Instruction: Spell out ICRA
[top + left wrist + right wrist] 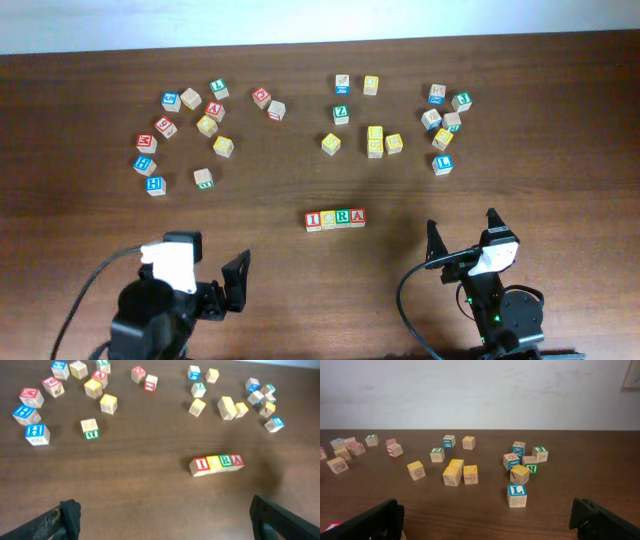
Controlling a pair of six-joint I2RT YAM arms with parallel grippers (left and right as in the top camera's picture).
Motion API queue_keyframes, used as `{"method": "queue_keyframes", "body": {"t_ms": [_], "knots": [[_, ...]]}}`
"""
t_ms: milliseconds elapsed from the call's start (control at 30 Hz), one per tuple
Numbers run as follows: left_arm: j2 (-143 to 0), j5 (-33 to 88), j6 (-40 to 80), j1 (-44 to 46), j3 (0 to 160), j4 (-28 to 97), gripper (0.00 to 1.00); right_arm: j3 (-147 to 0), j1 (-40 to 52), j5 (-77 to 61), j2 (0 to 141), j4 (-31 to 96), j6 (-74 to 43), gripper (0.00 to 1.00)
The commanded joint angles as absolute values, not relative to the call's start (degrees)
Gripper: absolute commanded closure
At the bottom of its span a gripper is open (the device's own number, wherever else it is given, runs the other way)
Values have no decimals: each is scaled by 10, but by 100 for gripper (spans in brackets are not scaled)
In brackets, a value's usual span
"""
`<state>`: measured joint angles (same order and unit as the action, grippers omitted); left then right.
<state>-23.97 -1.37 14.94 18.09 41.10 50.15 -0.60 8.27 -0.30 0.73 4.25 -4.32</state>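
Four cubes stand touching in a row at the table's middle front: red I (314,220), yellow C (329,219), green R (343,218), red A (357,217). In the left wrist view the same row shows as I (200,465), C (213,463), R (225,461), A (236,460). My left gripper (215,275) is open and empty at the front left, well short of the row. My right gripper (462,236) is open and empty at the front right. In the right wrist view (485,517) the row is out of view except a red corner at the lower left edge.
Loose cubes lie in three clusters at the back: left (185,125), middle (355,120), right (445,120). A blue L cube (517,495) sits nearest my right gripper; a green Z cube (341,114) is in the middle cluster. A white wall stands behind.
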Motion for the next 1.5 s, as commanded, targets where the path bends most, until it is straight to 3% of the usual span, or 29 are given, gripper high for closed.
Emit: {"method": "queue_keyframes", "body": {"t_ms": [0,67,600,1000,1167,1367,1467], "knots": [[-181,74,19,151,352,450,1,-3,79,-7,2,46,-43,2],[-165,99,-30,142,333,415,1,-3,79,-7,2,46,-43,2],[-12,116,-36,70,173,271,1,-3,79,-7,2,46,-43,2],[-3,129,-36,61,15,-73,1,-3,79,-7,2,46,-43,2],[-3,133,-36,41,4,-64,1,-3,79,-7,2,46,-43,2],[-3,124,-32,8,5,36,1,-3,79,-7,2,46,-43,2],[-3,24,96,5,5,45,1,-3,79,-7,2,46,-43,2]]}}
